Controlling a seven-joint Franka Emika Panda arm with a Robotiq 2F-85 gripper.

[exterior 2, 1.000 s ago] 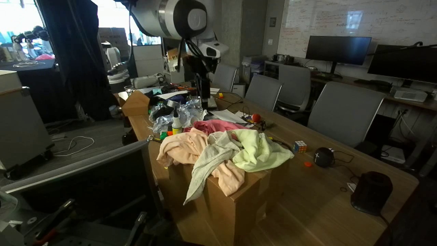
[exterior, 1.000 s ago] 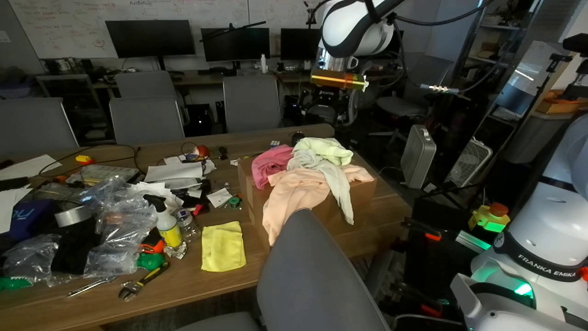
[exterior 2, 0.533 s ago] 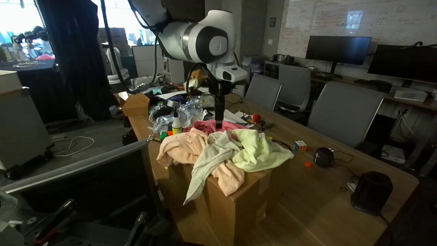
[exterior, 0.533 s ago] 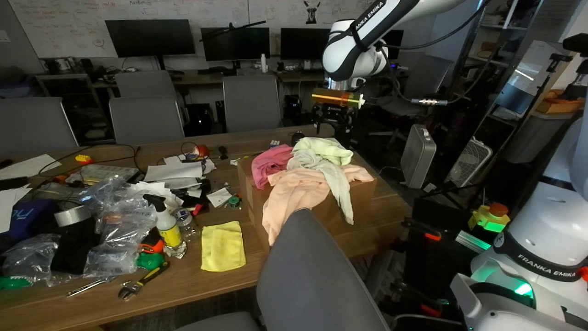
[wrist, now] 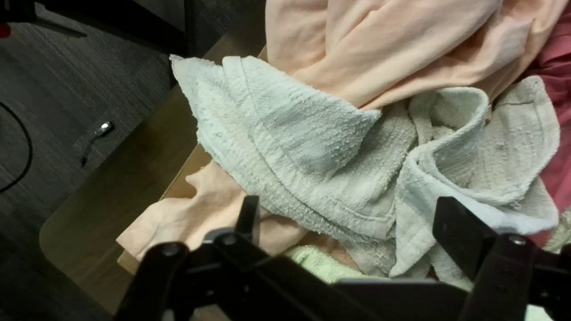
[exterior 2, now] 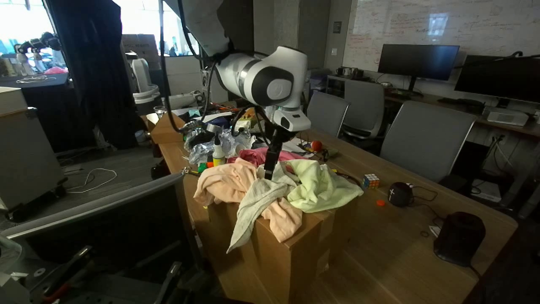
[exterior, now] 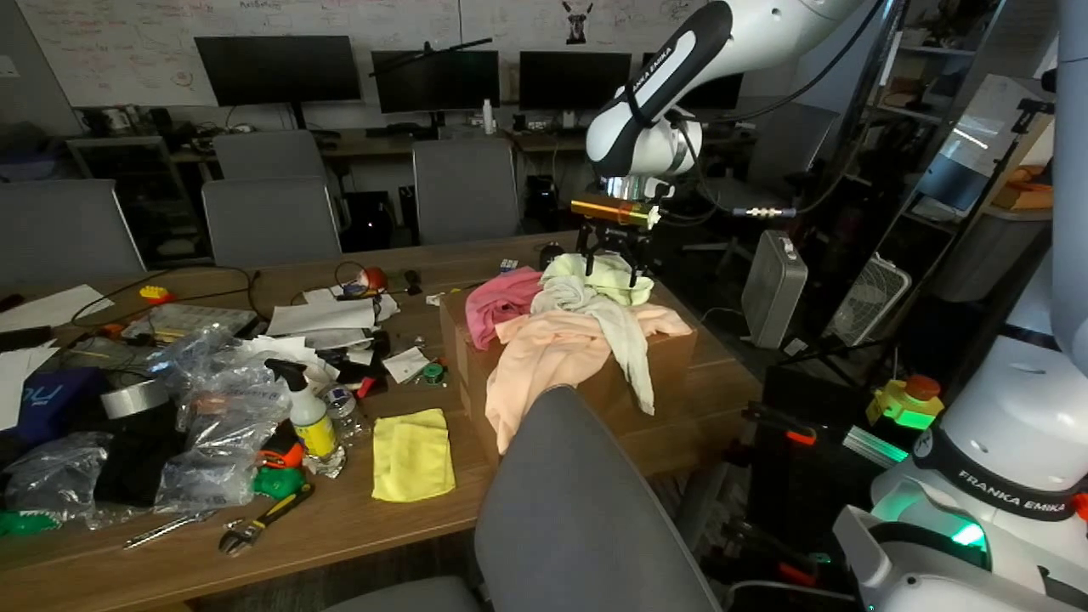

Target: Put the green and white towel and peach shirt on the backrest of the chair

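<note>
Dark monitors stand before a whiteboard, well behind the claw, and a wooden tabletop stretches out to its left in an exterior view. Farthest left of the claw lie crumpled clear plastic bags, then a spray bottle and a flat yellow cloth. Closer in, near the claw, a pink cloth rests on a cardboard box. The peach shirt spreads over the same box, slightly nearer the camera than the claw, and past it stands the chair, its grey backrest nearer still. Directly beneath the claw sits the green and white towel, bunched, its paler part hanging off the box; the jaws stand wide apart above it, though I cannot tell whether the tips touch. Well to the claw's right, a grey case and a fan stand upright.
</note>
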